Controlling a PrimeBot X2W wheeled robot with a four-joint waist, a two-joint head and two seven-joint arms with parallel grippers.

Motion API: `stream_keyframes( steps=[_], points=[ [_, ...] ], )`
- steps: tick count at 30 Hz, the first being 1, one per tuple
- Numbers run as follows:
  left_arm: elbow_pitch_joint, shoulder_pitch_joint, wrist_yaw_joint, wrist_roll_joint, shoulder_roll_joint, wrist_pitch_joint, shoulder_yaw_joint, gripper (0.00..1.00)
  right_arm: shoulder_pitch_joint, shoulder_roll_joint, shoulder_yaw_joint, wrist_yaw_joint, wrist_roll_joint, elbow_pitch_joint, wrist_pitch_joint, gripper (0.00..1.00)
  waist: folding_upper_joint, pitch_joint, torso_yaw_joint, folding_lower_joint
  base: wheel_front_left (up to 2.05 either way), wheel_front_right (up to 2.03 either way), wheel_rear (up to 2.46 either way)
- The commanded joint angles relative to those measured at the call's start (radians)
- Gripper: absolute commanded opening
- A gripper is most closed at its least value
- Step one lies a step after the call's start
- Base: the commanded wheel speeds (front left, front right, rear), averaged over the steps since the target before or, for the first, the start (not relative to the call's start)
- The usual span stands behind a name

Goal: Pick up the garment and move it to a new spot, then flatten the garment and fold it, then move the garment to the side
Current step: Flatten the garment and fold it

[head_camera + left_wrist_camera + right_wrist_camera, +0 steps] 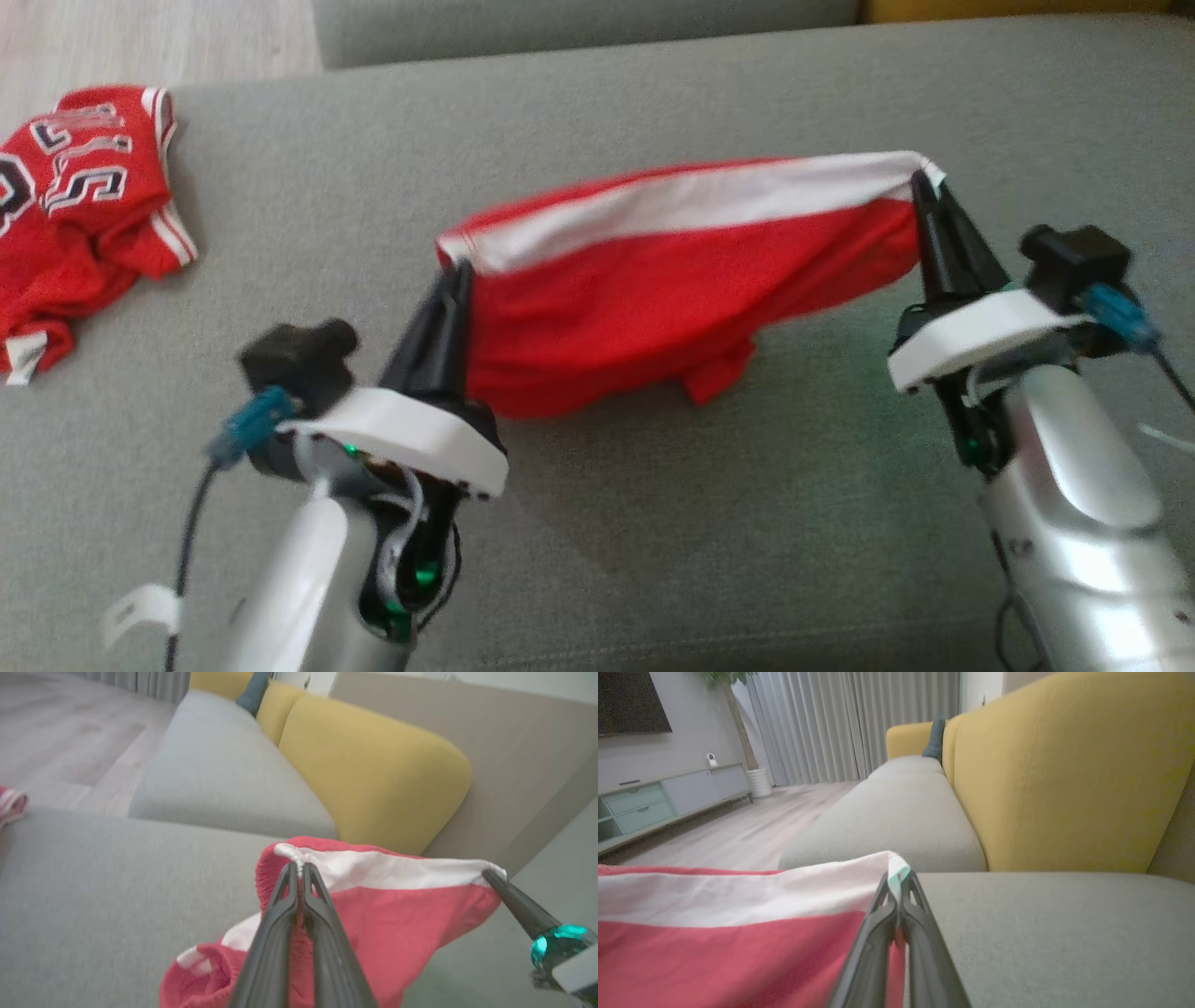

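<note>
Red garment [672, 289], white band along top edge, stretched sideways, held up by both corners.

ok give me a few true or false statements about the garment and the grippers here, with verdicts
1. The left gripper and the right gripper are each shut on the red garment. True.
2. The red garment lies flat on the grey cushion. False: it is held up by its white band, stretched between the two grippers.
3. A red jersey with lettering lies on the cushion to the robot's left. True.
4. The sofa's backrest is blue. False: it is yellow.
</note>
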Motion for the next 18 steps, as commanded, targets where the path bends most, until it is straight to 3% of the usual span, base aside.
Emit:
stream_keyframes(
  steps=[1,9,14,18],
  points=[
    [-0.051,-0.051,0.002,-0.005,0.001,-0.017,0.04,0.0,0.003,-0.008,0.02,-0.001,0.009,-0.059,-0.008,0.0,0.0,-0.018,-0.015,0.0,0.0,0.0,0.0],
    [-0.21,-0.097,-0.004,0.001,0.029,-0.048,0.075,0.0,0.125,-0.064,-0.019,-0.001,0.006,-0.557,0.109,0.0,0.0,-0.078,-0.053,0.0,0.0,0.0,0.0],
    [-0.327,-0.168,-0.008,-0.005,0.055,0.004,0.092,0.0,0.161,-0.066,-0.072,-0.001,-0.028,-0.842,0.206,0.0,0.0,-0.087,-0.069,0.0,0.0,0.0,0.0],
    [-0.367,-0.244,-0.018,-0.036,0.069,0.076,0.101,0.0,0.156,-0.064,-0.102,-0.001,-0.044,-0.98,0.275,0.0,0.0,-0.066,-0.077,0.0,0.0,0.0,0.0]
  ],
)
